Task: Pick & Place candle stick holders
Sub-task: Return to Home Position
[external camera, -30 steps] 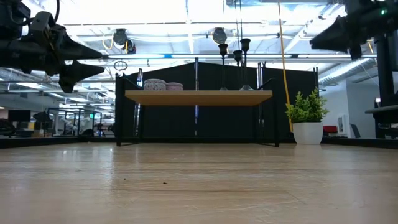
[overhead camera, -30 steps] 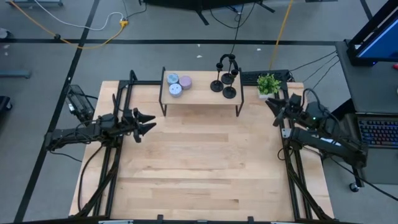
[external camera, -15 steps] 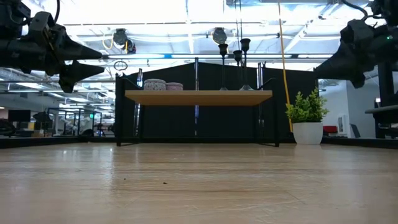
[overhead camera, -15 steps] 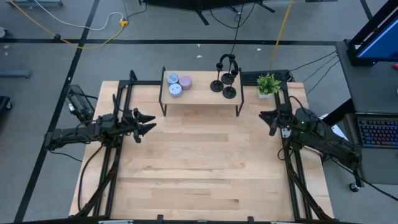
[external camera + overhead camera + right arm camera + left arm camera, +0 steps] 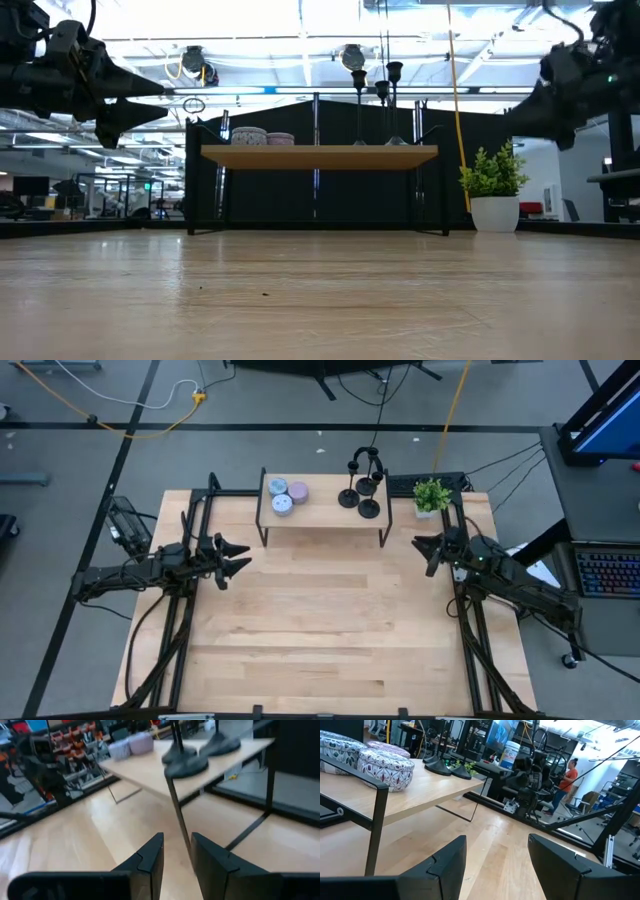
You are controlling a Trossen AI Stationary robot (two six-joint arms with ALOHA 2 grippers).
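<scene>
Three black candle stick holders (image 5: 362,496) stand by their round bases on the right end of a small wooden shelf (image 5: 322,520) at the table's far side. They show in the low view (image 5: 378,100) and their bases in the right wrist view (image 5: 188,767). My left gripper (image 5: 242,556) is open and empty above the table's left part, pointing right. My right gripper (image 5: 420,550) hovers right of the shelf below the holders' height (image 5: 512,112); its fingers stand a little apart (image 5: 177,840) and hold nothing.
Three small round tins (image 5: 286,494) sit on the shelf's left end. A potted green plant (image 5: 431,495) stands at the table's far right corner, close behind my right gripper. The shelf's thin black legs (image 5: 179,815) stand just in front of my right gripper.
My right gripper has come down and moved toward the table's left and near edges, away from the plant, turning only slightly and still pointing left at the shelf's right end.
</scene>
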